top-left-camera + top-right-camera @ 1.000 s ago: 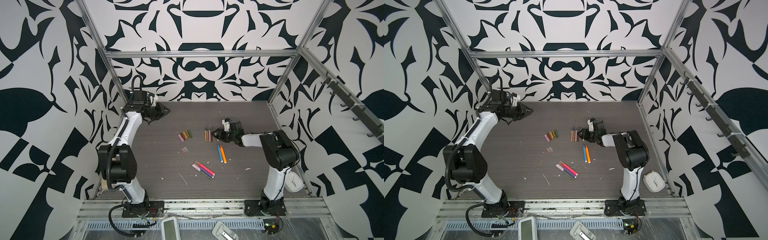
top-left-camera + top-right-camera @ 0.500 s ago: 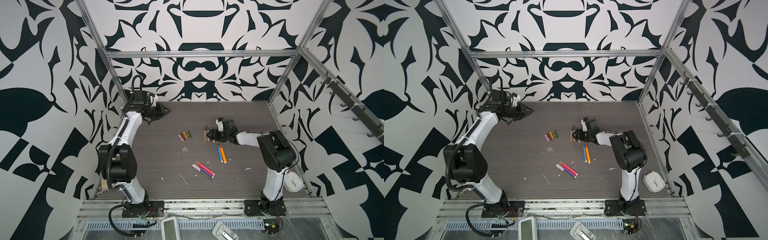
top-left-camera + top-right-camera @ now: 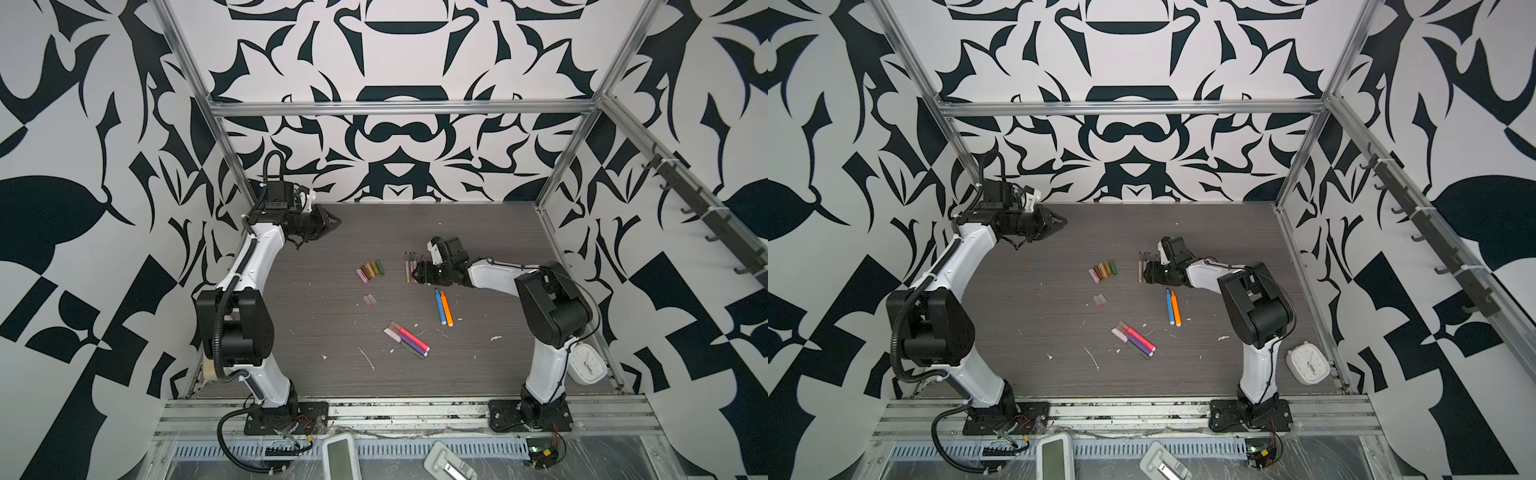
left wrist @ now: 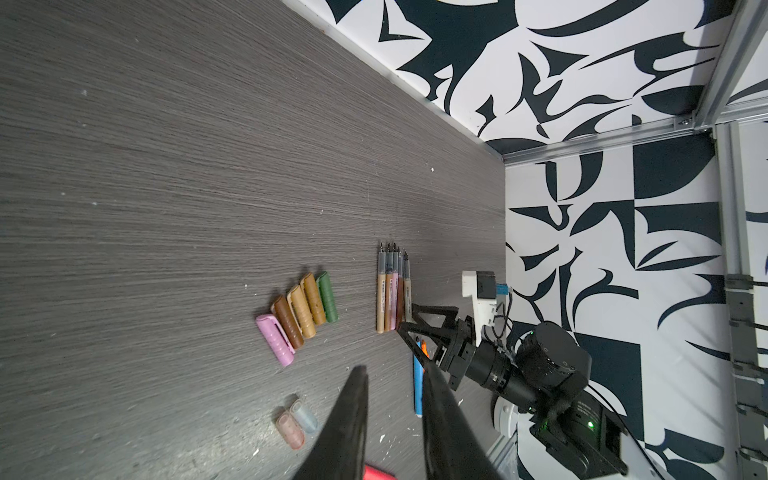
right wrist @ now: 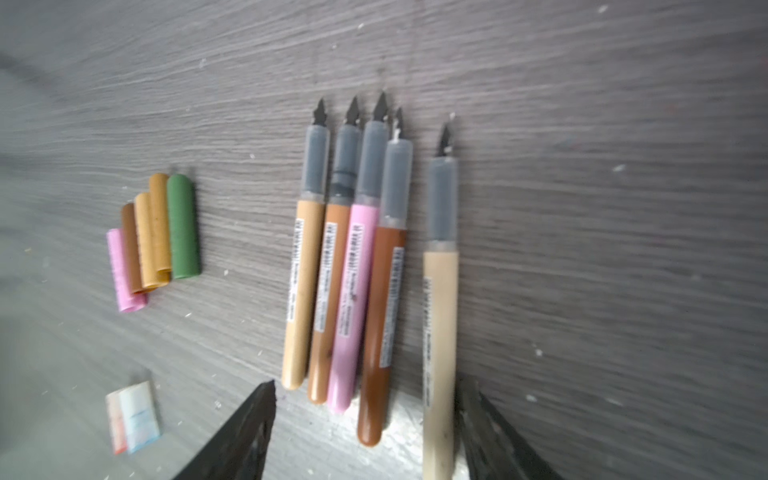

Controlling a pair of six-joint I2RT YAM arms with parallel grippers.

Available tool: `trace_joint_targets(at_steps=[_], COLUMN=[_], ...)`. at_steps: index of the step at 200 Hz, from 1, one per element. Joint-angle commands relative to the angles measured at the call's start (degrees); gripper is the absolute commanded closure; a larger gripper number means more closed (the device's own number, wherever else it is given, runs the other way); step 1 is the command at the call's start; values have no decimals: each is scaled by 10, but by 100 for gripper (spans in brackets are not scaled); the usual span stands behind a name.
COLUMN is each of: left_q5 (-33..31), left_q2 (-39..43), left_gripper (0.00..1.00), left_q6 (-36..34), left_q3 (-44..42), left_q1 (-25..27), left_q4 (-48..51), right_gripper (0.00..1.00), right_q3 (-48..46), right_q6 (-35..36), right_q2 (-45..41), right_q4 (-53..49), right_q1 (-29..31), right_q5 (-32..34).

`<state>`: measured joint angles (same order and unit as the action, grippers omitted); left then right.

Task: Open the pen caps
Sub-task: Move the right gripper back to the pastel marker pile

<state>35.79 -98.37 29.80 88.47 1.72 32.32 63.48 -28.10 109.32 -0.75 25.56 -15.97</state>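
Pen caps [image 3: 370, 269] lie lined up on the bench [image 3: 478, 232] apart from the bare pens [image 3: 411, 270], and your right tool [image 5: 368, 384] stands wide, likely to let the beige pen [image 5: 440, 311] rest beside them, while your left tool [image 4: 395, 372] hangs narrow, well clear

1. In the right wrist view the beige pen [image 5: 440, 316] runs off the picture's edge, close beside one finger of the right tool [image 5: 365, 384]. Whether they touch cannot be told.
2. That view is blurred, and the print on the thin pens [image 5: 345, 270] is unreadable.
3. In the left wrist view a red thing [image 4: 376, 473] between the fingers of the left tool [image 4: 395, 368] is cut off by the edge. What it is cannot be told.
4. There the blue pen [image 4: 417, 399] and the orange pen [image 4: 423, 345] lie partly hidden behind the tools.
5. In both top views the right tool covers the thin pens' near ends.
6. The two pale caps [image 3: 369, 300] are too small there to tell their colours.
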Motion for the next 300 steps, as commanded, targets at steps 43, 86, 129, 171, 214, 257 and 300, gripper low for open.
trace_joint_targets(at_steps=[43,86,129,171,214,257,300], left_q5=[13,36,37,18,25,29,33], left_q2=[-5,-5,-6,23,36,29,24], left_gripper=[74,74,75,74,73,74,74], left_q6=[3,24,27,13,23,23,26], left_q3=[-12,-18,-22,-32,-47,-48,-48], left_q1=[-7,-10,-11,-11,-16,-18,-18], left_q4=[-7,-29,-32,-37,-67,-69,-69], right_gripper=[29,29,32,38,49,54,60], right_q3=[-14,-16,-24,-27,-67,-115,-156], right_q6=[-29,-43,-22,41,53,20,11], right_q2=[-43,-57,-101,-186,-256,-283,-301], right_q4=[20,24,-39,-170,-241,-252,-249], right_q1=[1,1,2,62,211,326,356], right_q5=[-42,-50,-8,63,128,175,183])
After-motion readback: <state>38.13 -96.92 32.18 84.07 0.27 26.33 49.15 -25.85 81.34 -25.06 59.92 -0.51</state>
